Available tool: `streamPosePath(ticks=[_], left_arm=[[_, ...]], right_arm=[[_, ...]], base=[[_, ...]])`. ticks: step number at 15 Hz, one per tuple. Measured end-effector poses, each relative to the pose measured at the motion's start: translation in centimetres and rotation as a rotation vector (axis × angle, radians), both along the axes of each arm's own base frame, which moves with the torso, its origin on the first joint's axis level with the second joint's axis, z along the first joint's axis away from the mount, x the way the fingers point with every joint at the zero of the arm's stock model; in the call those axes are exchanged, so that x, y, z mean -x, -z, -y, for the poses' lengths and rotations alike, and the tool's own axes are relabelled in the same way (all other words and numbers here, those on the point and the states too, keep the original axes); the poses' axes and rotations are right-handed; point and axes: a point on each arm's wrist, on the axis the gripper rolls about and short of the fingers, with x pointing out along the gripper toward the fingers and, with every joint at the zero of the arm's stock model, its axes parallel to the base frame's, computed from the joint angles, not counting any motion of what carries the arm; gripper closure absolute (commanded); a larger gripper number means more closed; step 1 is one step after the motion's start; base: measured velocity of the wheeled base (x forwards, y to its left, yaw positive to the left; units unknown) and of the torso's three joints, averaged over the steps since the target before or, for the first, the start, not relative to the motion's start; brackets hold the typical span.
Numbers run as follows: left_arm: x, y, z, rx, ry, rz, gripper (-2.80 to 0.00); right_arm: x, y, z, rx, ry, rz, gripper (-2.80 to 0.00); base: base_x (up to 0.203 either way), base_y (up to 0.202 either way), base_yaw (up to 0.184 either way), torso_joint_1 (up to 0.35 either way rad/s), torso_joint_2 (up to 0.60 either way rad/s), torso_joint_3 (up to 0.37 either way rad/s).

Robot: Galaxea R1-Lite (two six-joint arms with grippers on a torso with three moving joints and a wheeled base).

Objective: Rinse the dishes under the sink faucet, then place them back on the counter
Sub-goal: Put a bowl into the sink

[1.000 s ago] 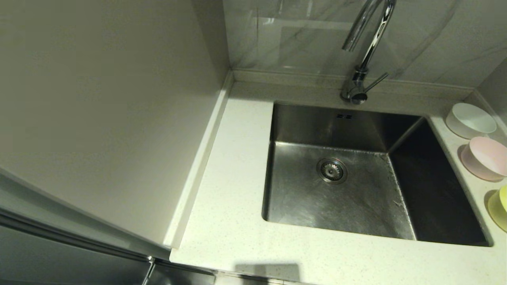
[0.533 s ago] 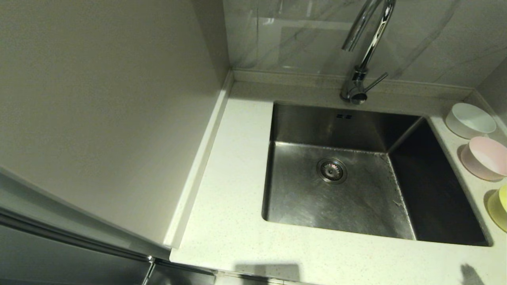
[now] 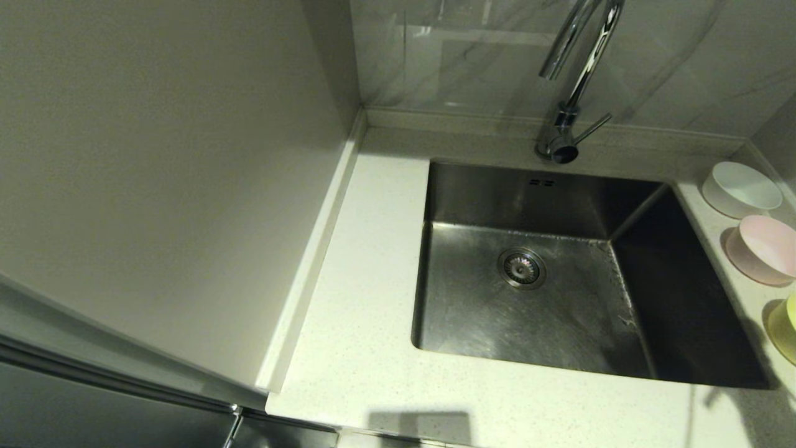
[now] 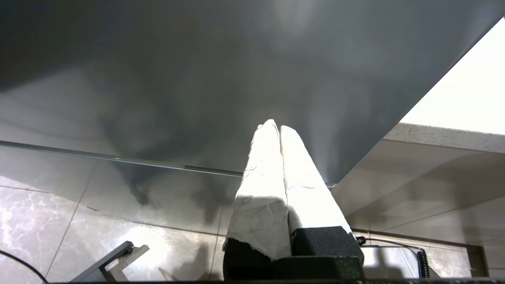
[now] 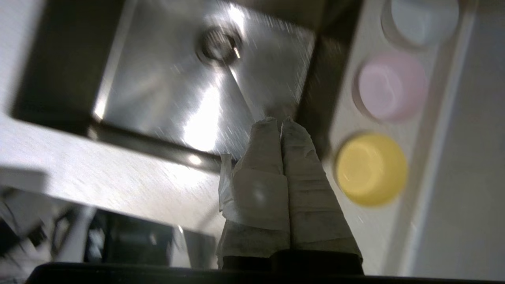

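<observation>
Three bowls stand in a row on the counter (image 3: 367, 323) right of the sink (image 3: 472, 311): white (image 3: 741, 188), pink (image 3: 763, 247), yellow (image 3: 785, 326) at the frame edge. The chrome faucet (image 3: 569, 118) rises behind the basin; no water shows. My right gripper (image 5: 279, 120) is shut and empty, high above the sink's near right corner, with the yellow bowl (image 5: 371, 169), pink bowl (image 5: 390, 86) and white bowl (image 5: 422, 17) beyond its tips. Neither gripper shows in the head view. My left gripper (image 4: 275, 125) is shut and empty, low beside a dark cabinet front.
A tall beige panel (image 3: 155, 174) walls off the counter's left side. Grey marble-look wall panels (image 3: 472, 56) stand behind the faucet. The drain strainer (image 3: 521, 267) lies mid-basin. A low raised edge strip (image 3: 752, 152) runs behind and to the right of the bowls.
A shadow has crept over the counter's near right corner toward the yellow bowl. The bowls, faucet and sink have stayed put.
</observation>
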Motion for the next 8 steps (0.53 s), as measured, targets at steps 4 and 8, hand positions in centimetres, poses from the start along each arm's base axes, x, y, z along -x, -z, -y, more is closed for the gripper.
streamPosePath(ticks=[4, 8], left_arm=[[0.0, 0.0, 0.0, 0.0, 0.0, 0.0, 0.0], [0.0, 0.0, 0.0, 0.0, 0.0, 0.0, 0.0]], right_arm=[[-6.0, -0.3, 1.4, 0.134, 0.108, -0.218, 0.0], [-12.8, 1.0, 4.3, 0.164, 0.196, -0.263, -2.8]], base=[[0.0, 0.0, 0.0, 0.0, 0.0, 0.0], [0.0, 0.0, 0.0, 0.0, 0.0, 0.0]])
